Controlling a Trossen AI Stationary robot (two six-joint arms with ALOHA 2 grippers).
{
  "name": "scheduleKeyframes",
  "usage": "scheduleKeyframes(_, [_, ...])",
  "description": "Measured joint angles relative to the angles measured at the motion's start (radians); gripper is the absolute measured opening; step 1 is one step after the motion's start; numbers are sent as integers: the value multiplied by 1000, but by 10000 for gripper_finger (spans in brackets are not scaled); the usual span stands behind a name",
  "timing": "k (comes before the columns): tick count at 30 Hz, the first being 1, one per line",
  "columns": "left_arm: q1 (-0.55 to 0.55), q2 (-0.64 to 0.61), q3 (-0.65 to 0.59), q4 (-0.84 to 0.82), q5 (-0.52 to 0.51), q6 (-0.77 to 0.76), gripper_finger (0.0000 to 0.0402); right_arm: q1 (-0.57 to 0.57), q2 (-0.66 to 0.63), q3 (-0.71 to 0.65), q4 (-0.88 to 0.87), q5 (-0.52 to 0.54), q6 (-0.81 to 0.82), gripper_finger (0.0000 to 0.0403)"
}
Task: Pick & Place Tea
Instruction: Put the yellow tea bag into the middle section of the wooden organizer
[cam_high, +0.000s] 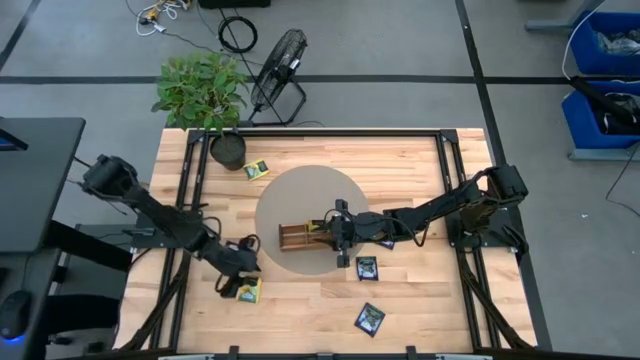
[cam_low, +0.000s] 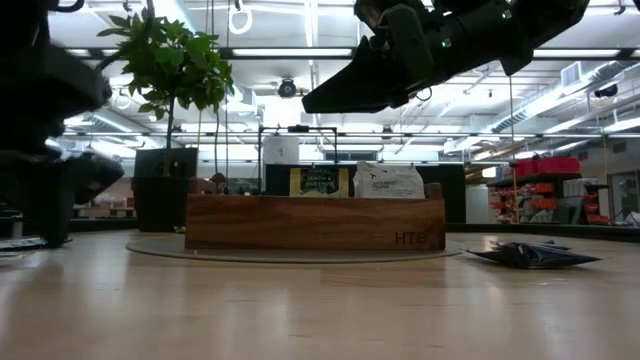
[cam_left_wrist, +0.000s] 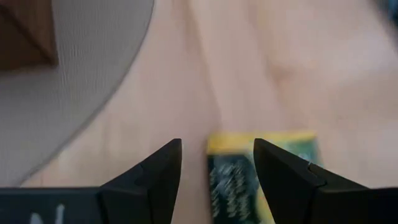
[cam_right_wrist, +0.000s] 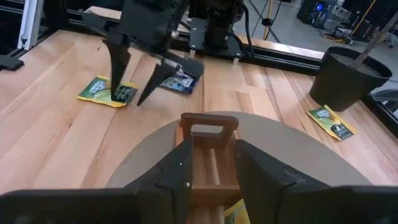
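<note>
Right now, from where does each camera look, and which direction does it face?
High view: above the table, facing straight down; both arms show, left gripper over a yellow sachet.
Low view: at table-top height, facing level across to the wooden tray; an arm hangs above.
Left wrist view: on the left arm, facing down past its open fingers.
Right wrist view: on the right arm, over the tray, facing the left gripper.
Shared: both wrist views show the yellow sachet.
</note>
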Motion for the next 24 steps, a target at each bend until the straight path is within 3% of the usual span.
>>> scheduleKeyframes(15, [6,115,47,-41,-9,41,202,0,0,0,-8,0,7,126])
scheduleKeyframes(24, [22,118,45,-60,-32,35,127,0,0,0,-12,0,7,126])
